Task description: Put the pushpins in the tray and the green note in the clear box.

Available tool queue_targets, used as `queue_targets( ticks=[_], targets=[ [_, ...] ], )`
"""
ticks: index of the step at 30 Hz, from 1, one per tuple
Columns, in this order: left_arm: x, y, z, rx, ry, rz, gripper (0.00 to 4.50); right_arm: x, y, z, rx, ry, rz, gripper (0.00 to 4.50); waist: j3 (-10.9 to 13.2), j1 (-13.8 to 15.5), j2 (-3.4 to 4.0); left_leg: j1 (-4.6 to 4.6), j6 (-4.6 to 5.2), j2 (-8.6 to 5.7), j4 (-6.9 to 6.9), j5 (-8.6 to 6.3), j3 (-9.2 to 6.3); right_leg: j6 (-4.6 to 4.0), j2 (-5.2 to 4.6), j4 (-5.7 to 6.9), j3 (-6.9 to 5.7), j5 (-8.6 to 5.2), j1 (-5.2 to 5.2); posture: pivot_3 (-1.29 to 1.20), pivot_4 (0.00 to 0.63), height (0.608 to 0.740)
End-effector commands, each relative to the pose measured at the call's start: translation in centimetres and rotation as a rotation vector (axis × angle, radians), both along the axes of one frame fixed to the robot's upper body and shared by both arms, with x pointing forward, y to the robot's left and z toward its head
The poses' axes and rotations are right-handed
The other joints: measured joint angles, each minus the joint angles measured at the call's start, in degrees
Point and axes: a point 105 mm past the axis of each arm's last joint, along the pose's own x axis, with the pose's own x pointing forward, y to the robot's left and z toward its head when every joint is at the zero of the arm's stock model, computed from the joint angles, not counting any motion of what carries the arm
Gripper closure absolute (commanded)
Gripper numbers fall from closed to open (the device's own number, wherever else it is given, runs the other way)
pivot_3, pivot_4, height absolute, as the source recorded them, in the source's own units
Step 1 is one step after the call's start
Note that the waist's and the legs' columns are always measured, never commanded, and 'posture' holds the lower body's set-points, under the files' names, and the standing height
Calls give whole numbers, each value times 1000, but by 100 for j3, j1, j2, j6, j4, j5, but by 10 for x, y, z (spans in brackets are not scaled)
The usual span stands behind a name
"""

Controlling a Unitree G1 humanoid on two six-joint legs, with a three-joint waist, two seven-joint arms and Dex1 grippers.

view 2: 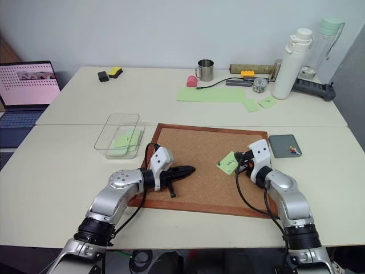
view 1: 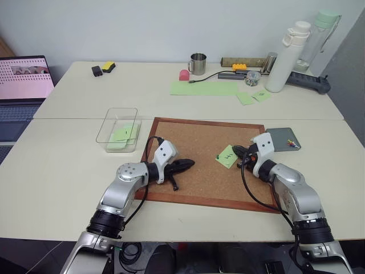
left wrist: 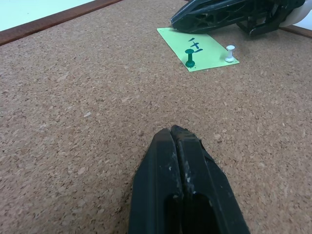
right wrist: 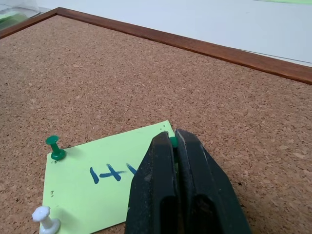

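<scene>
On the corkboard [view 1: 194,142], the green note [right wrist: 97,180] lies a little right of the centre, marked in dark ink, with a green pushpin [right wrist: 55,147] and a white pushpin [right wrist: 45,220] standing in it. The right claw [right wrist: 173,142] is closed on another green pushpin [right wrist: 172,142] at the note's edge. The left claw [left wrist: 174,134] is shut on nothing, low over bare cork, well apart from the note. The dark grey tray [view 1: 279,137] sits just right of the board on the worktop [view 1: 68,171] with a few pins [view 1: 292,143] in it; the clear box [view 1: 108,123] is to the board's left, green paper inside.
</scene>
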Motion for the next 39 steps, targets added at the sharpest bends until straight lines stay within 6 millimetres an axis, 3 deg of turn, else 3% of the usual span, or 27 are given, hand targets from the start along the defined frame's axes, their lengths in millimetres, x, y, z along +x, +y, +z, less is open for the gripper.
queue_targets(
  ticks=[1,7,18,28,30,37,39],
  targets=[
    [-8,6,-21,48,77,11,4500,-9,14,22,39,-82,70,4424,0,0,0,0,0,0,0,0,0,0,0,0,0,0,0,0,150,740],
    [-5,10,-27,82,103,34,4500,-18,19,40,76,-131,104,4424,0,1,1,-1,0,-1,0,0,-1,0,0,0,0,0,-1,0,150,740],
    [4,10,-38,157,91,62,4500,-14,10,56,71,-174,63,4424,-18,23,18,4,0,-5,6,0,-3,0,-3,3,-1,0,8,0,150,740],
    [15,11,-38,167,58,107,4500,-18,-2,84,114,-213,47,4424,-58,35,41,8,0,-9,8,0,-8,0,-4,5,-4,0,16,0,150,740],
    [16,11,-37,160,55,114,4500,-17,-12,88,117,-212,1,4424,-60,35,42,8,0,-10,8,0,-8,0,-5,4,-3,0,16,0,150,740],
    [18,10,-31,144,30,124,4500,8,-106,75,23,-119,-356,4424,-63,28,43,10,1,-11,8,0,-6,0,-5,4,-1,0,17,0,150,740],
    [16,9,-30,136,32,118,4500,13,-123,69,16,-85,-402,4424,-63,25,44,10,1,-11,7,0,-5,0,-5,4,-1,0,16,0,150,740]
  ],
)
